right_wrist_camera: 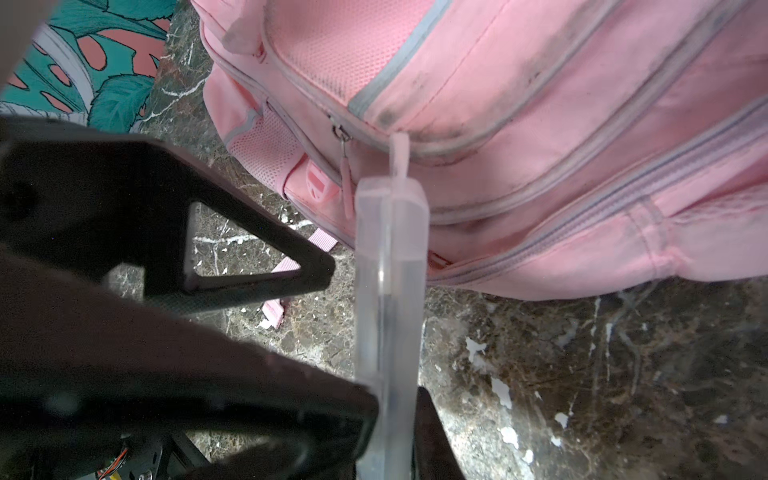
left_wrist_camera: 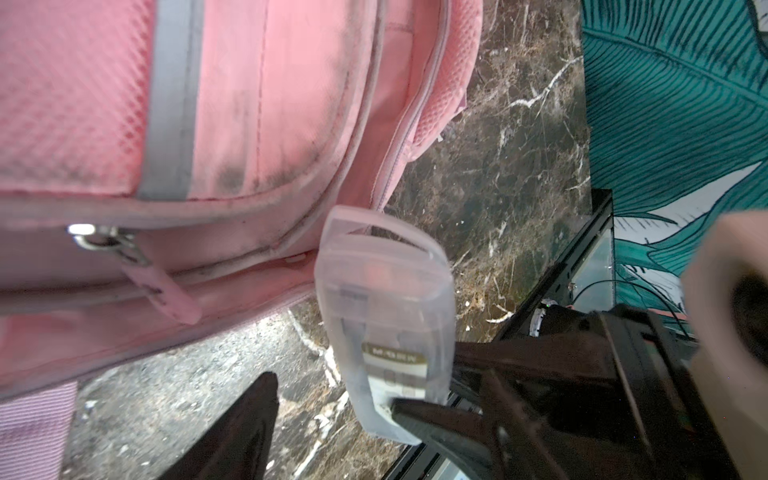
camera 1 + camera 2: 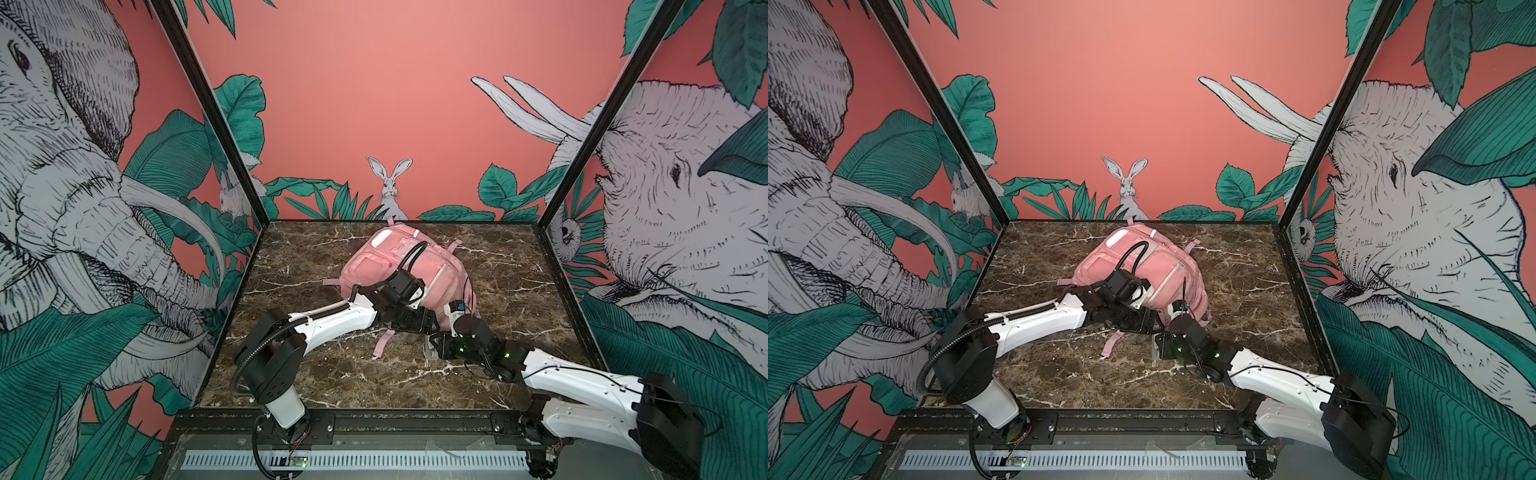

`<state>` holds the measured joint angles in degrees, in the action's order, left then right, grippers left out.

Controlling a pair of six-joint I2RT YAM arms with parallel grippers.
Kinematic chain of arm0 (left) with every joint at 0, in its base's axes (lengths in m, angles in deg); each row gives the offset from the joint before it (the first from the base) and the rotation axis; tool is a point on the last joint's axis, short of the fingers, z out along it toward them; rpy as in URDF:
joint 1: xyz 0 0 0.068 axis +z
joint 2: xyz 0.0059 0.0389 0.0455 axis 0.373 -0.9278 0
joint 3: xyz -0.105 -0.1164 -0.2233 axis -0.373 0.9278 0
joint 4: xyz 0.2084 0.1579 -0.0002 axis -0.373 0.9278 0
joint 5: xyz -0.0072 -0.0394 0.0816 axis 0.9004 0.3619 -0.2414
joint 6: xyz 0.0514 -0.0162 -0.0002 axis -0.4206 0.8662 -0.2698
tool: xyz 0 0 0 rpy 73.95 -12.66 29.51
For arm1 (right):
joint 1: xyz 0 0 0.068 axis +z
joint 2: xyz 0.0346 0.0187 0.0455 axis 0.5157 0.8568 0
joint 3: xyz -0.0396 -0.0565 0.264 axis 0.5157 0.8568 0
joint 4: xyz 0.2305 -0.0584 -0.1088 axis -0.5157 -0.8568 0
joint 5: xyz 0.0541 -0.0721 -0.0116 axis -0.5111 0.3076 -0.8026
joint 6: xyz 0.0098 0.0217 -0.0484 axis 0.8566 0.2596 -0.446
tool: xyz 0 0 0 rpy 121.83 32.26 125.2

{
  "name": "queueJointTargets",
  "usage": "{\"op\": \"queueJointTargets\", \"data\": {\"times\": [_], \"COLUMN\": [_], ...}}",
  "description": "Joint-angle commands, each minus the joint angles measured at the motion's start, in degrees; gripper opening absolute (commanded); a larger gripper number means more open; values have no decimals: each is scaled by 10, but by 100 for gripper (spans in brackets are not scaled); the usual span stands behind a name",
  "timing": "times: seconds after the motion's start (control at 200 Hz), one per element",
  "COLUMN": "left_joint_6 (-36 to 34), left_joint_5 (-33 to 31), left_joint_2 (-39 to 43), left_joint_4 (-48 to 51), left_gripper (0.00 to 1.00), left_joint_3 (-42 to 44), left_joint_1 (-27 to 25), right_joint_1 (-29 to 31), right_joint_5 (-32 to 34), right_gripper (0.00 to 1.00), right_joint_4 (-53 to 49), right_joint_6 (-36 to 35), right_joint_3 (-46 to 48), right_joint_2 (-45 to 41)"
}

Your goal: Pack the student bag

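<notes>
Centrally, toward the back of the marble table (image 3: 332, 374), lies the student bag (image 3: 374, 266). It is pink, front pockets up, with straps splayed onto the stone. Both arms meet at its near edge.

Right gripper (image 1: 395, 415) pinches the lower end of a clear plastic case (image 1: 390, 257). The right wrist view shows the case edge-on, its far end close against the bag's zipped seams; whether it touches them I cannot tell.

Left gripper (image 3: 422, 324) is spread — one black finger (image 1: 257, 266) stands just beside the case with bare marble showing between, not touching it.

Left wrist view: something labelled sits inside the case, print too blurred to read. A pink zip pull (image 2: 162, 286) hangs from a bag pocket near the case — zips on that side look closed.
</notes>
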<state>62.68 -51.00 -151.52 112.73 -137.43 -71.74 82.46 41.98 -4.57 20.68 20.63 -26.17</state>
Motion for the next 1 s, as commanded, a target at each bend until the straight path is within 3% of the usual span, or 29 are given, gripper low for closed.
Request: {"op": "queueJointTargets", "data": {"times": [0.0,0.42,0.76,0.995], "left_joint_6": [-40,-123,-196,-238], "left_joint_5": [-21,-82,-144,-169], "left_joint_2": [40,61,-16,-89], "left_joint_4": [55,158,227,262], "left_gripper": [79,79,75,72], "left_joint_3": [-23,-96,-219,-312], "left_joint_1": [14,64,70,69], "right_joint_1": [-7,-60,-134,-220], "right_joint_5": [1,-33,-92,-163], "right_gripper": [11,11,11,11], "right_joint_4": [19,-10,-31,-28], "right_joint_6": [-5,-23,-31,-28], "right_joint_3": [3,-4,-36,-39], "right_joint_2": [-15,-33,-37,-50]}}
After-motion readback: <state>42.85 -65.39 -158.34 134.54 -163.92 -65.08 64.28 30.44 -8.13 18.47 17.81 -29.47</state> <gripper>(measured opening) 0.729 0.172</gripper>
